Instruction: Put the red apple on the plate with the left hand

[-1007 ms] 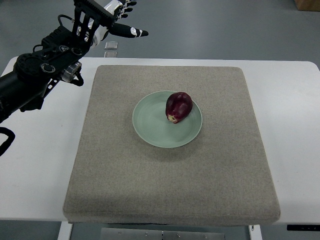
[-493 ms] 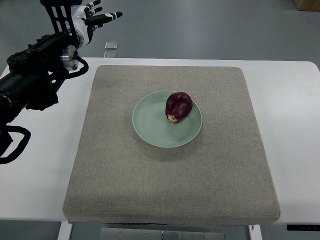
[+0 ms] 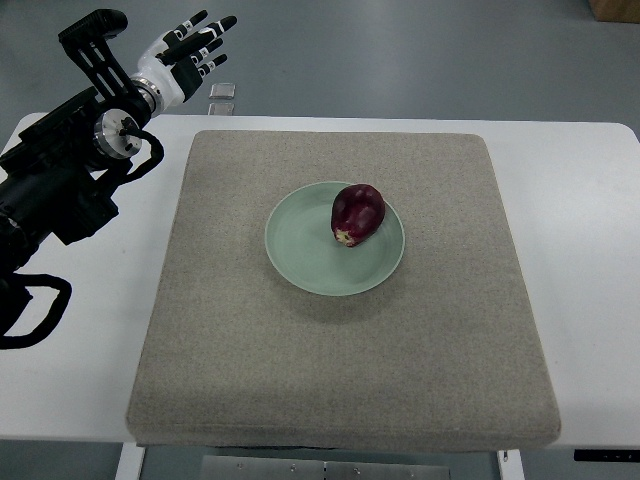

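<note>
While the dark red, slightly lopsided apple (image 3: 357, 213) lies on the round pale green ceramic plate (image 3: 300, 245), toward the plate's far right part, the left hand (image 3: 187, 55) is well apart from it, raised beyond the far left corner of the surface. That hand is white with black fingertips, and its fingers (image 3: 210, 28) are spread and extended, holding nothing; they point up and to the right in the top view, over the grey floor (image 3: 430, 55) past the surface's far edge. The black left arm (image 3: 65, 170), with its joints and cable loops, comes in from the picture's left edge and crosses the left part of the white rectangular surface (image 3: 590, 220).

The plate sits near the middle of a square, coarse-woven grey-beige fabric mat (image 3: 340, 370), which covers most of the surface. The apple rests on its side, with a small pale spot at its lower left end; it touches only the plate. Two small pale square objects lie on the floor just beyond the surface's far edge, close below the fingertips of the left hand. A brown box corner (image 3: 614, 8) shows at the top right of the picture.
</note>
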